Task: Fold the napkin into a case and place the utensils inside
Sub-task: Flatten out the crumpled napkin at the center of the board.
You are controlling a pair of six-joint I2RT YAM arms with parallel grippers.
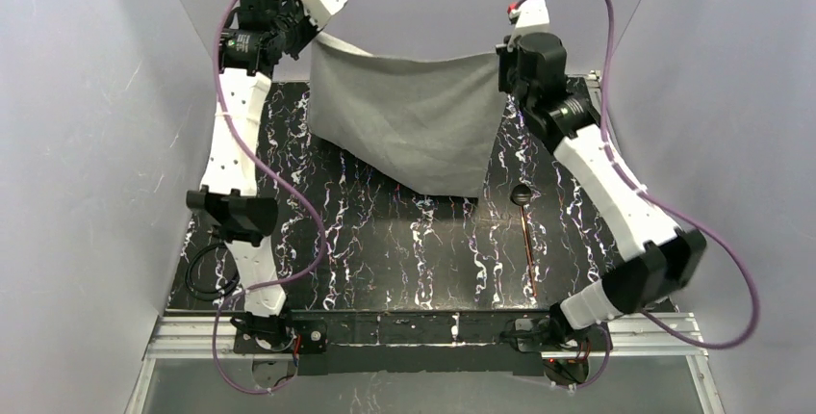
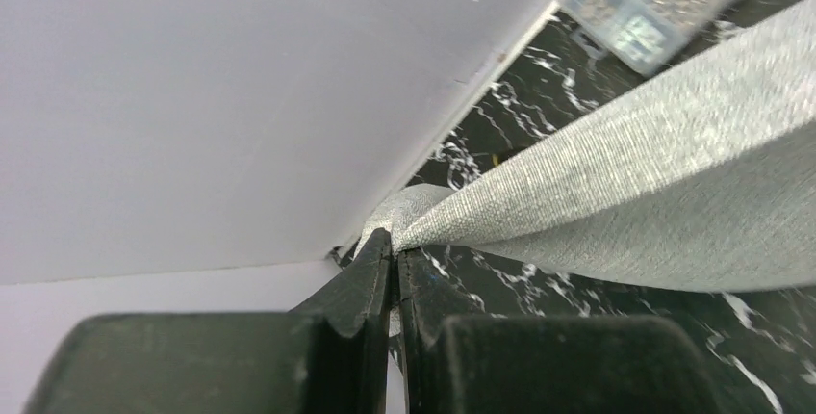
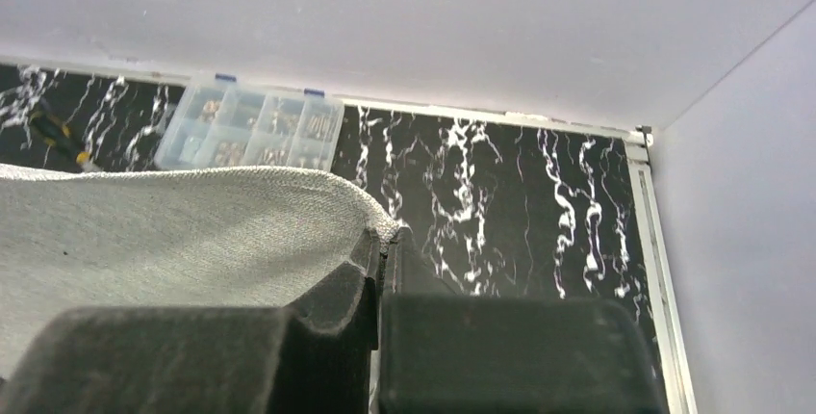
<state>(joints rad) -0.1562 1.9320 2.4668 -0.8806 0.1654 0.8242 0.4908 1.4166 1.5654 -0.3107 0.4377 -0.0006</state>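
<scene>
Above the far side of the table (image 1: 385,250), my left gripper (image 1: 315,37) and right gripper (image 1: 501,60) each pinching a top corner of the napkin (image 1: 414,120) — cloth hanging spread between them, utensils (image 1: 525,236) near its lower right corner.

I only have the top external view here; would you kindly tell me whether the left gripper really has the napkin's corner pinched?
Observer: Yes. Its wrist view shows the left gripper with jaws shut on a bunched corner of the napkin, which fans out from them.
Operator: Thank you. And the right one?
Observer: The right gripper is shut on the other raised corner, and the hem curls over its fingertip.
Operator: Is anything hidden behind the hanging napkin?
Observer: A clear compartment box lies on the table beyond it, close to the back edge.
</scene>
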